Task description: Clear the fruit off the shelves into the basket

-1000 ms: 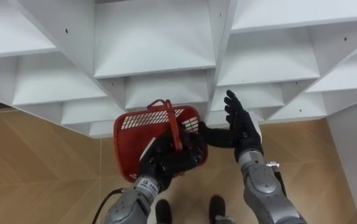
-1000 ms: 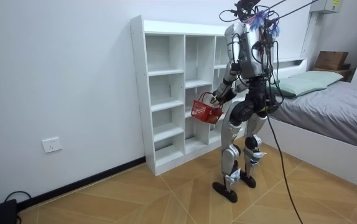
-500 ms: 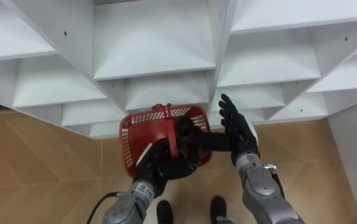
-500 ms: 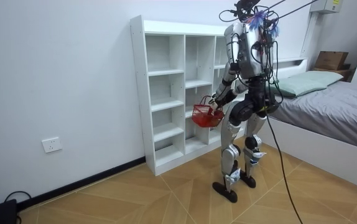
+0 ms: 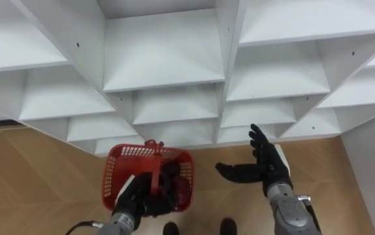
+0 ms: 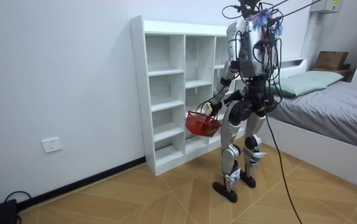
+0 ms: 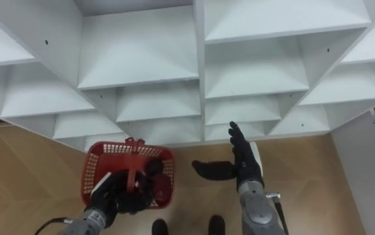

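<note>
One red basket point(image 5: 123, 171), now lower, handle gripped by left hand point(image 5: 140, 200); right hand point(image 5: 269, 171) drawn clear, fingers spread, empty; closet shelves point(image 5: 168, 62) bare, collecting likely finished.

Basket point(image 5: 117, 175): red throughout, walls patterned with an open lattice of small slots, handle the same red. Closet point(image 5: 164, 59): plain white on every shelf and divider; floor point(image 5: 37, 176): tan wood laid in a herringbone pattern; wall point(image 6: 54, 74): plain white, with a white socket point(image 6: 51, 145). Left hand point(image 5: 142, 199) and right hand point(image 5: 269, 171): black; bed point(image 6: 340, 106): grey cover, pale green pillow point(image 6: 306, 81), brown box point(image 6: 331, 60) behind it.
</note>
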